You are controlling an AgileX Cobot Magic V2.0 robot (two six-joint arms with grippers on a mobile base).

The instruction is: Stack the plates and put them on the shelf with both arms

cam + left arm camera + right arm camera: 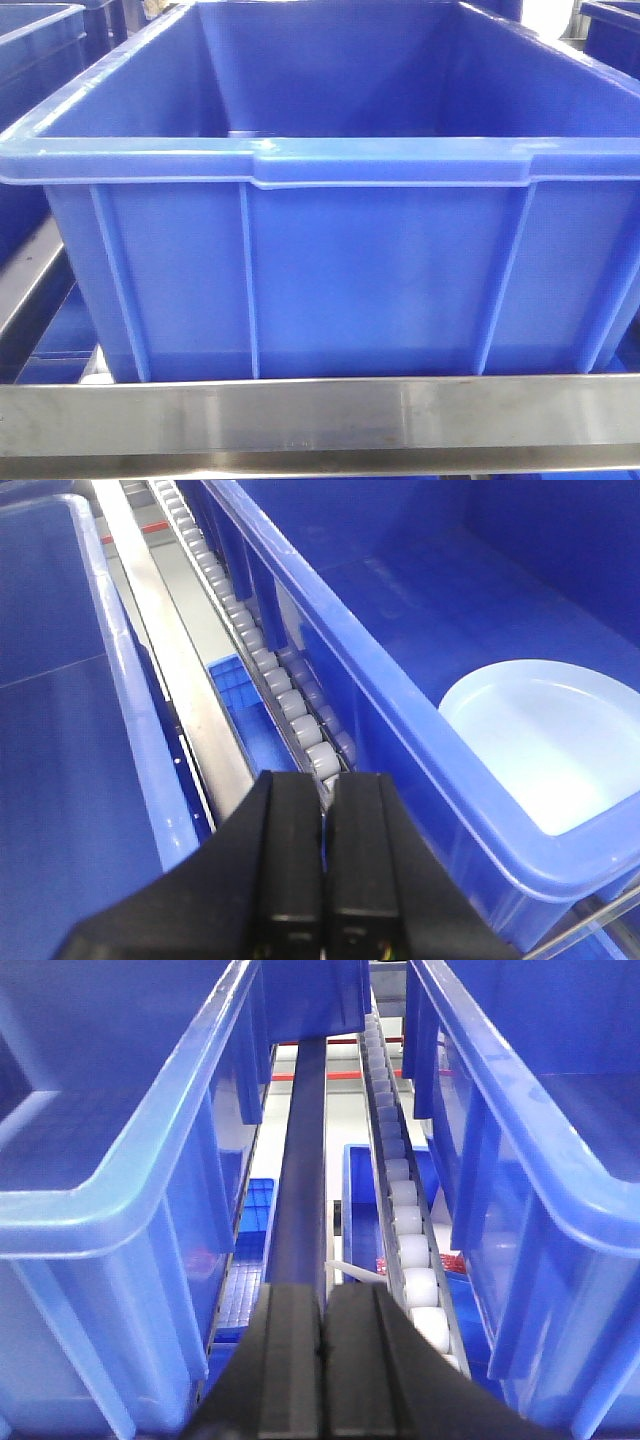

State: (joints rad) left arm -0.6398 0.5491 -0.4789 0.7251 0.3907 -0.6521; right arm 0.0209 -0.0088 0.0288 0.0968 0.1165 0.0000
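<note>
Two grippers, both closed with nothing between the black fingers. Left gripper (322, 880) pressed pad to pad, hanging over the gap between two blue bins, above a steel rail (175, 650) and a track of pale grey rollers (285, 705) running away up the frame. To its right, a large blue crate (400, 730) with a thick rounded rim; inside, on the crate floor near the wall closest to the wrist camera, one pale bluish-white plate (545, 740), glossy, lying flat, rim low and raised, partly cut off by the crate edge and the frame. Impossible to tell whether a second plate sits under it. To the left, another blue bin (60, 730), only its wall and rim in sight.

Right gripper (322, 1360) likewise shut tight, fingers meeting along a thin seam, poised over a dark central rail (305, 1160) between two more blue crates. Just right of that rail, a line of white rollers (405, 1230) receding upward. Left crate (120, 1190) close and large, with a smooth floor visible inside; right crate (540, 1160) seen by its ribbed outer wall. Lower down between them, smaller blue trays and pale floor.

From the front view, one big blue crate (320, 260) filling the frame, ribbed front wall, interior hidden below the rim, no plate visible there. Across the bottom, the brushed stainless shelf rail (320, 415), flat and horizontal, just in front of the crate base.
</note>
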